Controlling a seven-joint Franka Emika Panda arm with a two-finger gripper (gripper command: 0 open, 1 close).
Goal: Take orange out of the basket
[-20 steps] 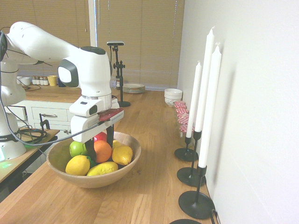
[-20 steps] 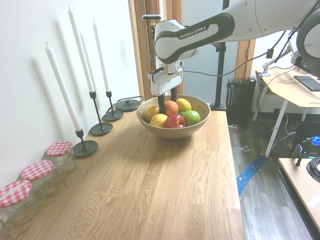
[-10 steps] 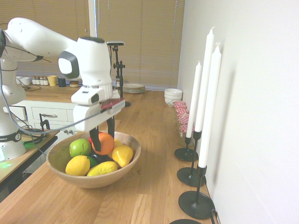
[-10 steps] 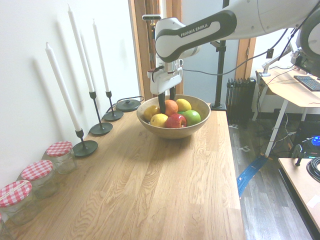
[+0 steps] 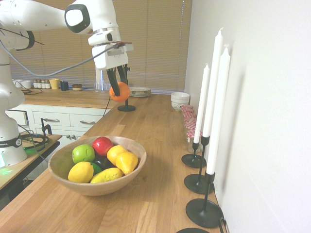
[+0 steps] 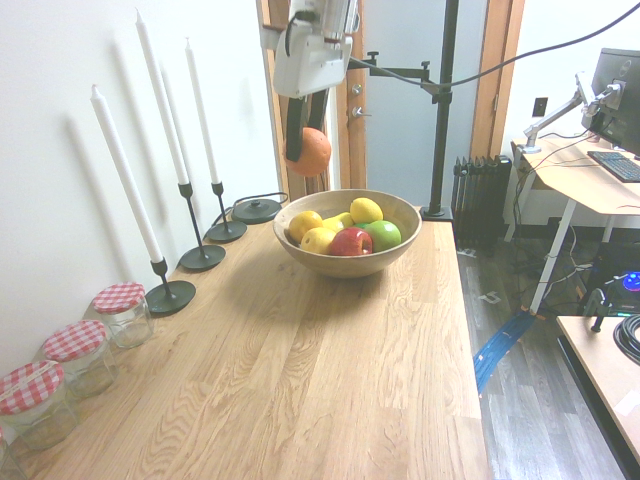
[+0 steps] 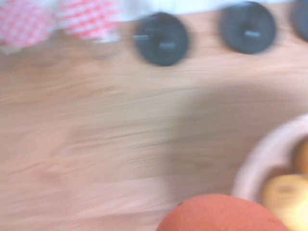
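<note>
Orange fruit, the orange (image 5: 119, 91), hung clamped in the tool (image 5: 118, 85) high up beside the wooden basket (image 5: 131, 173), bare tabletop (image 6: 330, 370) below.

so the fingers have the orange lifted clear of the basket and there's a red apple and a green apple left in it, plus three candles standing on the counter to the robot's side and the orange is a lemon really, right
Not a lemon. The fingers hold the deep orange, round orange, clear of the basket. The first exterior view shows it. The red apple, green apple and candles are as you say.
</note>
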